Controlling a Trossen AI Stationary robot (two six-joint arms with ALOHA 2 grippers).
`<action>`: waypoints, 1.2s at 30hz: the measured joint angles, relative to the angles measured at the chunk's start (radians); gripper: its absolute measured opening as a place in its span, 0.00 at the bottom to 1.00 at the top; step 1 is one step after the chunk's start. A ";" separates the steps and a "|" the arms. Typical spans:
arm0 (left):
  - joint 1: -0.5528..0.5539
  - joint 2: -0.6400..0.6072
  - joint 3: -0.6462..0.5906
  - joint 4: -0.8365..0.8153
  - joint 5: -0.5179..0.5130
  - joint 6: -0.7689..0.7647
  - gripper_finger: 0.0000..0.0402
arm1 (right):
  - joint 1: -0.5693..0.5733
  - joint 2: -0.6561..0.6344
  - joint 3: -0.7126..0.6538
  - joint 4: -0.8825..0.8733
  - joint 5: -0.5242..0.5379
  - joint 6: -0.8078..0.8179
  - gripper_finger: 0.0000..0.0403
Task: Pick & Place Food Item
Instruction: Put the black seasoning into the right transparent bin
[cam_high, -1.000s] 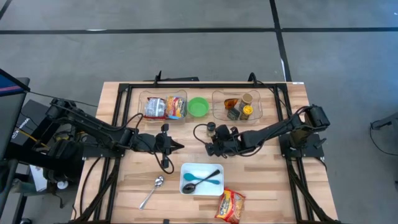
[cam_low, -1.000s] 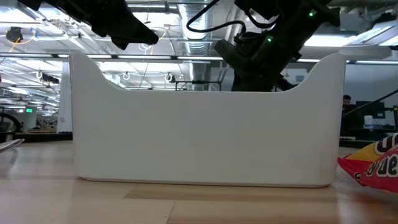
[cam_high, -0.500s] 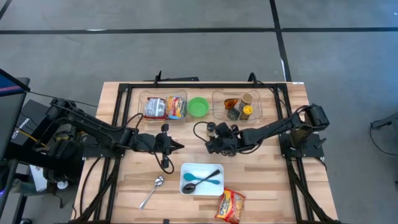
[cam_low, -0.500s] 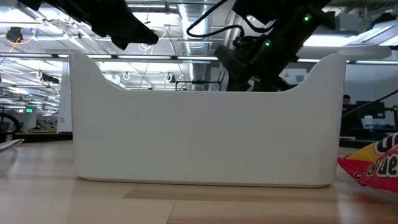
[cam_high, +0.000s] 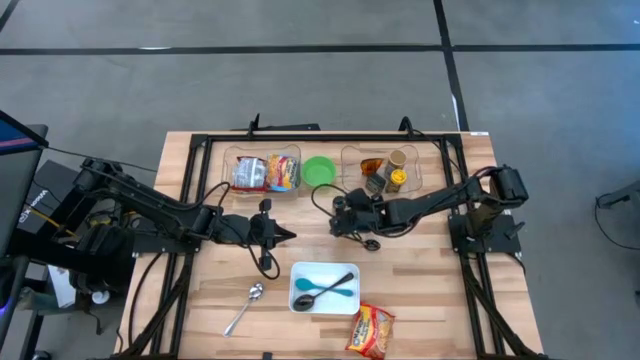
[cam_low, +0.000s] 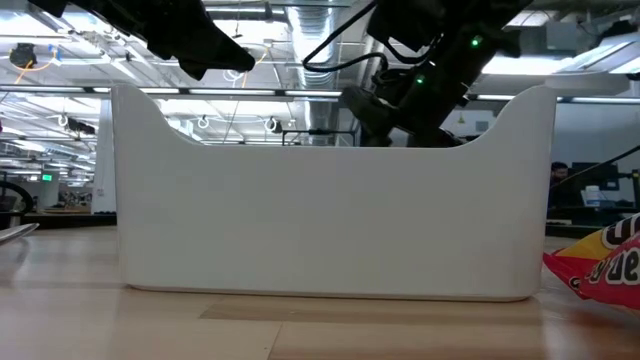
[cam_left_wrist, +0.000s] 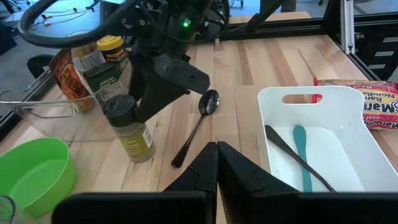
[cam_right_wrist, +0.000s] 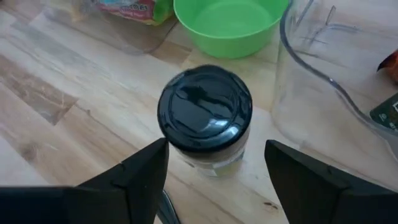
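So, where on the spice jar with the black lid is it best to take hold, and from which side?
Probably the round glass body just under the black lid, from above. The spice jar stands upright, apart from the green bowl and the clear container. The right tool hangs open over it, one finger on each side.

Little print can be read. The red and yellow food packet (cam_left_wrist: 368, 107) lying on the surface beside the white bin (cam_left_wrist: 323, 140) shows large white letters, "Mar" over "Ran", cut off at the picture's edge. In the low view the same packet (cam_low: 600, 262) carries big letters too partial to read, and the jar labels are illegible.
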 joint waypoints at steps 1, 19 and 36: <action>0.000 0.000 0.000 0.000 0.000 0.000 0.01 | -0.004 0.000 0.000 0.006 0.000 -0.004 0.65; 0.000 0.000 0.000 0.000 0.000 0.000 0.01 | -0.056 0.000 0.000 0.093 -0.034 -0.102 0.65; 0.000 0.000 0.000 0.000 0.000 0.000 0.01 | -0.076 0.000 0.000 0.126 -0.048 -0.217 0.65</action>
